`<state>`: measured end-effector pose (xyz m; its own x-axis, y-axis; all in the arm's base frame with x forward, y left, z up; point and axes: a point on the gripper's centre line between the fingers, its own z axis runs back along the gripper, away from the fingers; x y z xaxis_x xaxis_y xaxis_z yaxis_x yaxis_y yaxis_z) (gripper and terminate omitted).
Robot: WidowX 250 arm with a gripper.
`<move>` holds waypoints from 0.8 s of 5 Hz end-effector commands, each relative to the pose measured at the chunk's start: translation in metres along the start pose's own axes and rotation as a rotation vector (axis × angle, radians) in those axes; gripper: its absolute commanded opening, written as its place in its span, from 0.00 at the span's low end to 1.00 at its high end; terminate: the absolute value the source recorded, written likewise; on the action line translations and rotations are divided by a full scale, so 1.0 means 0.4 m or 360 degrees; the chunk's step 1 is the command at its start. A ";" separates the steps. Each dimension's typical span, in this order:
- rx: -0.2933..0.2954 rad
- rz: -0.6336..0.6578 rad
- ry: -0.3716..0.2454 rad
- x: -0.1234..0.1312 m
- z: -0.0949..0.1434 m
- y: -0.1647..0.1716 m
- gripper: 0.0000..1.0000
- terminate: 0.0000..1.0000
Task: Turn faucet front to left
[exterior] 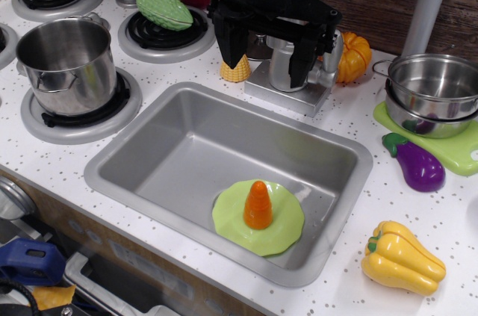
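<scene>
The silver faucet stands on its rectangular base plate behind the sink. Its thick cylindrical body shows between my fingers. A side lever with a rounded knob sticks out on its right. The spout is hidden behind my gripper. My black gripper hangs over the faucet from above and is open. One finger is left of the body and the other finger is just in front of its right side. I cannot tell whether either finger touches the faucet.
A green plate with an orange carrot lies in the sink. A steel pot sits on a left burner and a green vegetable on a back burner. Corn, an orange pumpkin, stacked steel bowls, an eggplant, a yellow pepper and a grey-white pole surround the faucet.
</scene>
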<state>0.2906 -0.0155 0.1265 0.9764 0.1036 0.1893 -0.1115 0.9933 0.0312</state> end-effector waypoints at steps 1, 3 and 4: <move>0.0000 0.0000 0.0000 0.000 0.000 0.000 1.00 0.00; -0.0055 0.0072 -0.0111 0.035 0.018 -0.005 1.00 0.00; 0.0033 0.0153 -0.0291 0.041 -0.007 -0.010 1.00 0.00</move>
<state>0.3069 -0.0180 0.1103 0.9236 0.1680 0.3446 -0.1952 0.9797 0.0456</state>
